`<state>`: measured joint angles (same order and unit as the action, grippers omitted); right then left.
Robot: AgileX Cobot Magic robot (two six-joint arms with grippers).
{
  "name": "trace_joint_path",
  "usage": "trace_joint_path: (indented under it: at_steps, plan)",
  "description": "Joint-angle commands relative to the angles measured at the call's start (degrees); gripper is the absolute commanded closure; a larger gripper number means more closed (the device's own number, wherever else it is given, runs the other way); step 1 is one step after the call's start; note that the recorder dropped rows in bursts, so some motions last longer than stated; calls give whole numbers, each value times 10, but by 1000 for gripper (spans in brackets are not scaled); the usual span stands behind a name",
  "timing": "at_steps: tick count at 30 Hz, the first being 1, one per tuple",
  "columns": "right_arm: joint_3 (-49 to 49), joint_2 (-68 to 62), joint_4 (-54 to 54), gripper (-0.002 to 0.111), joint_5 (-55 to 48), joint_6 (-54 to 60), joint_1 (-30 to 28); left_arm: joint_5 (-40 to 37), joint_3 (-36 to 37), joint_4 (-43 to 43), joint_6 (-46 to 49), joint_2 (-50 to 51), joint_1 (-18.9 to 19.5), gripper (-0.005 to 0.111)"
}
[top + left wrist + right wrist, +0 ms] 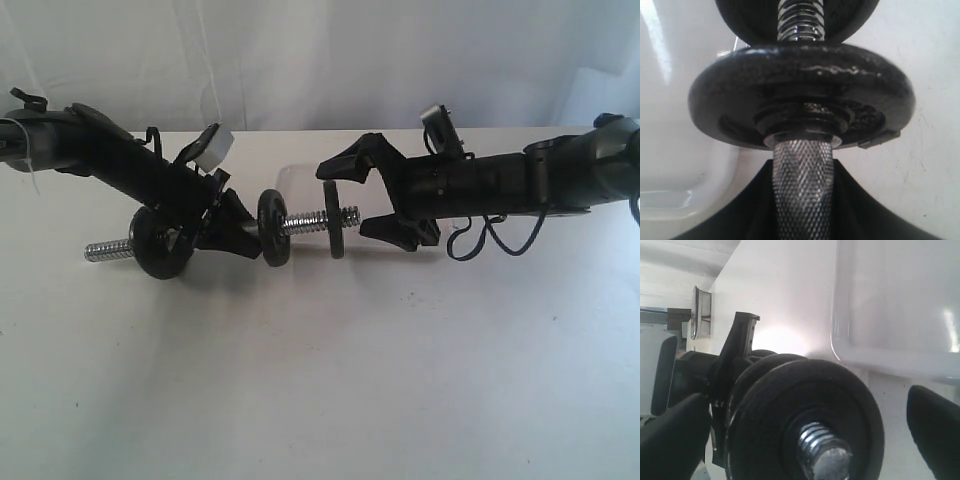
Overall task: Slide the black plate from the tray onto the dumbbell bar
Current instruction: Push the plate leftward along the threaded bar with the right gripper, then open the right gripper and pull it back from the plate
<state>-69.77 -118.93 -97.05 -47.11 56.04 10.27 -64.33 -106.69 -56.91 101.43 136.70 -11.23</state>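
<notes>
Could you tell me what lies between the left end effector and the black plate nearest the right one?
Another round black weight disc and threaded chrome bar, in the exterior view.

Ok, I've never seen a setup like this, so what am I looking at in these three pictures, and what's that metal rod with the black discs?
You're seeing two black robot arms over a white table. The wide picture comes from a camera off the arms. Each of the other two comes from a camera on one arm's wrist, looking out past its gripper. The left gripper is clamped on the middle of a chrome dumbbell bar. The bar carries an outer plate left of the grip, a middle plate, and the black plate near its right end. The right gripper is wide open around that last one. A white tray lies on the table nearby.
</notes>
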Motion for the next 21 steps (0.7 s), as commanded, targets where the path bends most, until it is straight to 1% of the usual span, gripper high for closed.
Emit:
trace_joint_path:
  at_steps: [1,5,7,14,21]
  plan:
    - [-6,5,-16,4,-40,22,0,-56,0,-296,8,-3,8,107]
    - [-11,5,-16,4,-89,26,2,-56,0,-296,8,-3,8,107]
    - [-11,5,-11,4,-96,26,5,-56,0,-296,8,-3,8,107]
    - [-11,-10,-8,4,-95,26,37,-56,0,-296,10,-3,8,107]
    - [-11,-11,-4,4,-89,38,31,-56,0,-296,10,-3,8,107]
